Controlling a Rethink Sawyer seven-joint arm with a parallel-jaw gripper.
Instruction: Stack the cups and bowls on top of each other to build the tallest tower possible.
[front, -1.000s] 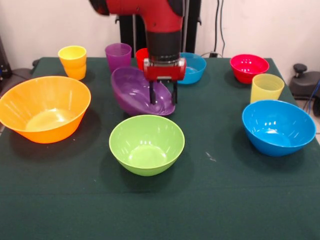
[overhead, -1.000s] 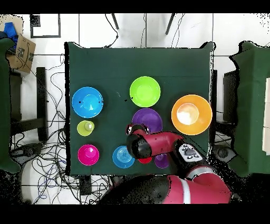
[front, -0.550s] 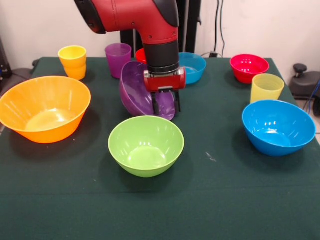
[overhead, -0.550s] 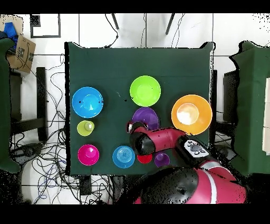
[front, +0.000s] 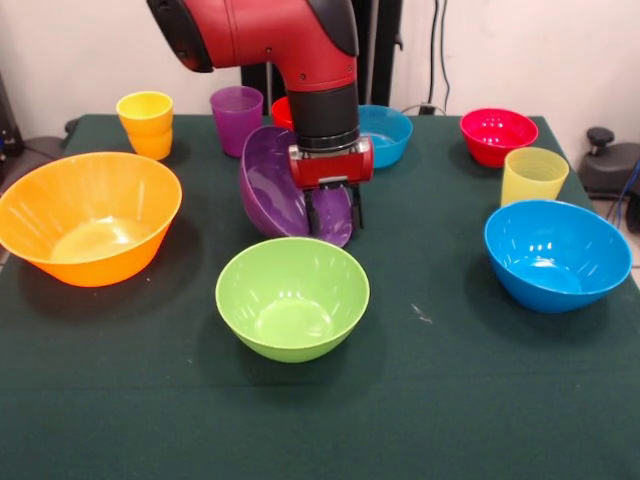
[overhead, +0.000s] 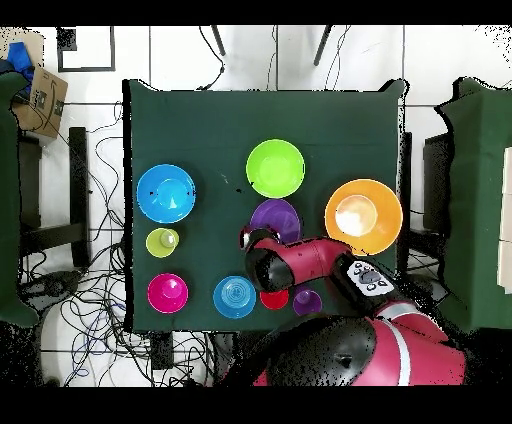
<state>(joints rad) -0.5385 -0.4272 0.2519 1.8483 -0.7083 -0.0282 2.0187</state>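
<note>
My gripper (front: 333, 218) is open around the rim of the purple bowl (front: 278, 183), which rests tipped steeply on its side on the cloth, its opening facing left. Right in front of it the green bowl (front: 292, 296) stands upright. The wide orange bowl (front: 88, 215) sits at the left and the blue bowl (front: 556, 252) at the right. At the back stand the orange-yellow cup (front: 146, 123), purple cup (front: 236, 113), a red cup (front: 284, 110) mostly behind the arm, and the pale yellow cup (front: 533, 175). In the overhead view the purple bowl (overhead: 275, 217) lies between the green bowl (overhead: 275, 168) and the arm.
A small translucent blue bowl (front: 388, 134) and a small red-pink bowl (front: 497, 134) stand at the back right. The table (front: 420, 420) is covered in dark green cloth. A cardboard box (overhead: 40, 95) and cables lie on the floor beside the table.
The purple bowl has swung from a slight tilt to almost standing on its side at the gripper. The arm has shifted a little, and the green bowl has moved slightly toward the front; the other bowls and cups kept their places.
</note>
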